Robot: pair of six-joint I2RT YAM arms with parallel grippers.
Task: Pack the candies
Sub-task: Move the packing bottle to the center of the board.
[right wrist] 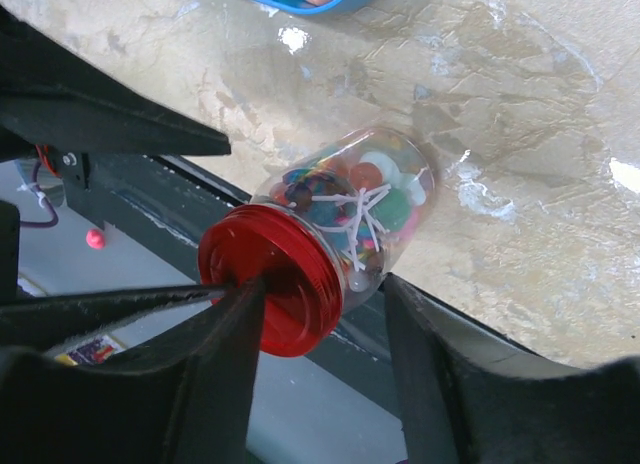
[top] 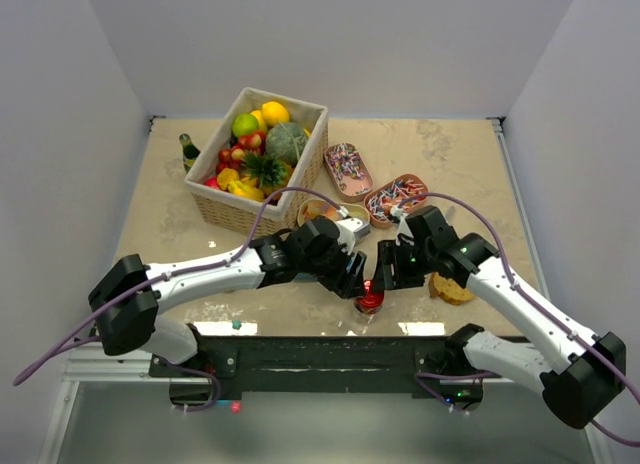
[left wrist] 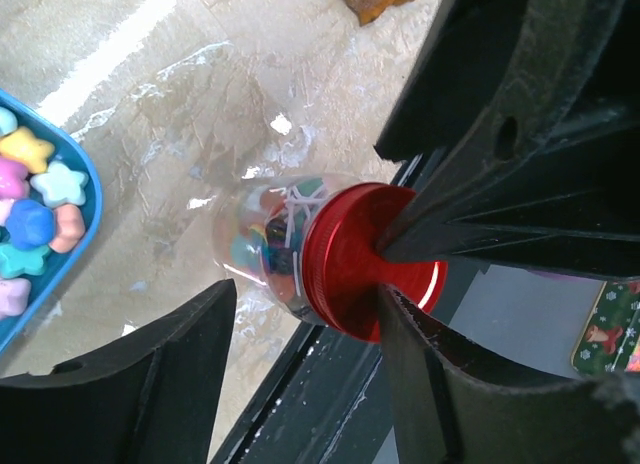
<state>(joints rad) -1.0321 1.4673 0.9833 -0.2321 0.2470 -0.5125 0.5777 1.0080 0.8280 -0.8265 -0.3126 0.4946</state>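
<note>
Red-capped clear jar [top: 370, 300] low in the middle of the overhead view, upright at the near edge of the table [top: 470, 164]. Shows candies [right wrist: 345, 199] through the clear wall: many small coloured pieces packed tight. Points its lid [left wrist: 365, 259] up, toward the lower right of the left wrist view. Released, the left gripper [left wrist: 305, 304]: jaws spread either side of the jar, one finger at the lid's rim, the other clear of the wall. Astride the jar's neck, the right gripper [right wrist: 325, 294], fingers close on both sides; cannot tell whether clenched on it or loose. More candies elsewhere: pastel stars [left wrist: 60, 181] in a blue tray [left wrist: 92, 199] at the left edge of the left wrist view, striped ones [top: 345, 164] in two oval dishes [top: 357, 196] above centre overhead, right of a basket [top: 215, 209] of toy fruit [top: 262, 144]
</note>
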